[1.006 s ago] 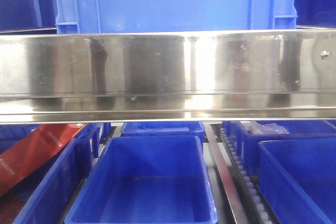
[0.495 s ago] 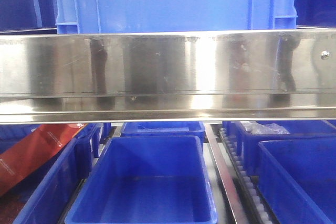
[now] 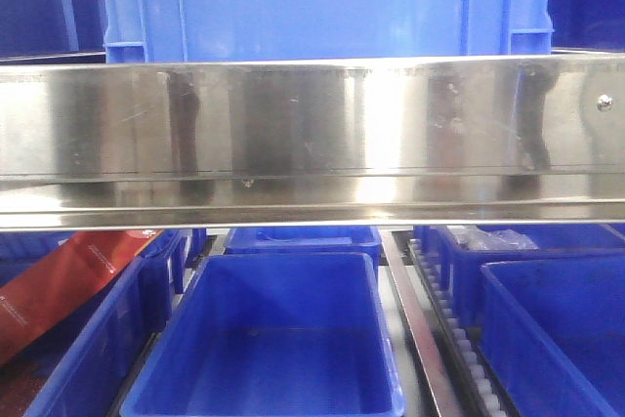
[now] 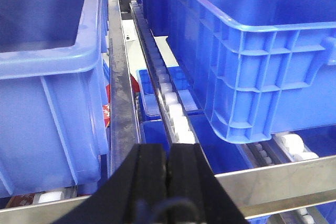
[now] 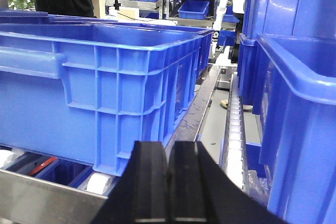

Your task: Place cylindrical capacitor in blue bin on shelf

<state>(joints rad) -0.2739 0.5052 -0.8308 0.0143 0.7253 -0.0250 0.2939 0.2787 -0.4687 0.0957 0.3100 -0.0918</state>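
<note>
While both tools, left tool (image 4: 168,169) and right tool (image 5: 168,174), are staying closed with pads touching above the shelf (image 3: 312,134) rail, the cylindrical capacitor is showing nowhere; neither one is gripping it.

The front view faces the shelf (image 3: 312,134) rail closely; both wrist views look along its upper tier's bin lanes.

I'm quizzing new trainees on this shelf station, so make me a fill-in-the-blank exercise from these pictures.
1. The bins on the shelf are coloured ____.
2. The left tool has its fingers pressed ____.
3. Seen from the front, the packet in the lower left bin is ____.
4. The right tool holds ____.

Missing words: blue; together; red; nothing
</note>
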